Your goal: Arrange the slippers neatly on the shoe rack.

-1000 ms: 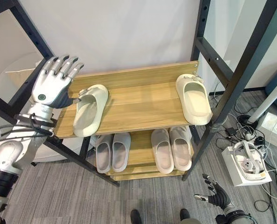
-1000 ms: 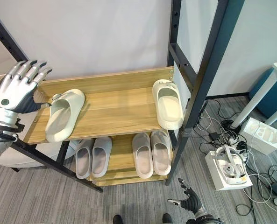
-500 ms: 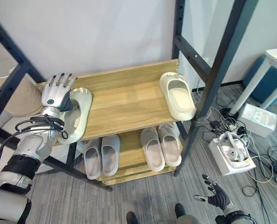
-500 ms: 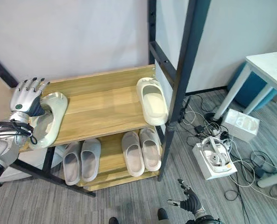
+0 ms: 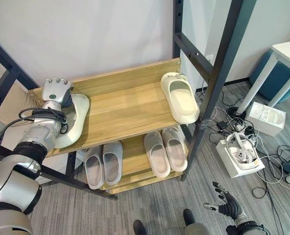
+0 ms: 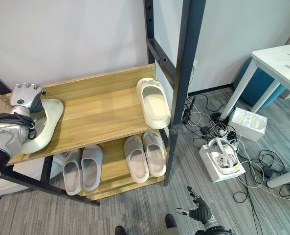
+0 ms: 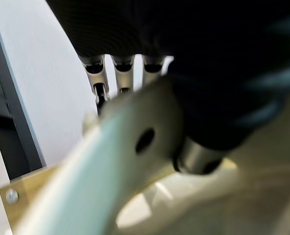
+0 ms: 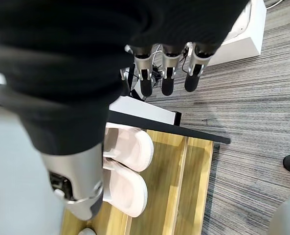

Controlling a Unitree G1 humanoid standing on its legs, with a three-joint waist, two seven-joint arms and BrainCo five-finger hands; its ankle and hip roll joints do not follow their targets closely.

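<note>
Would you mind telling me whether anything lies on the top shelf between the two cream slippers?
Nothing visible does: bare top shelf separates the left slipper, under the left robot hand, from the right slipper.

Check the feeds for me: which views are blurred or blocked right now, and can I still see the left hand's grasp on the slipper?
Left wrist view: out of focus, dark cover crowding it, the slipper's strap a pale blur against the left hand. Left eye view: sharp and evenly lit, the fingers curled over the slipper's toe end. Right wrist view: focused beyond the right hand, its cover blurred.
</note>
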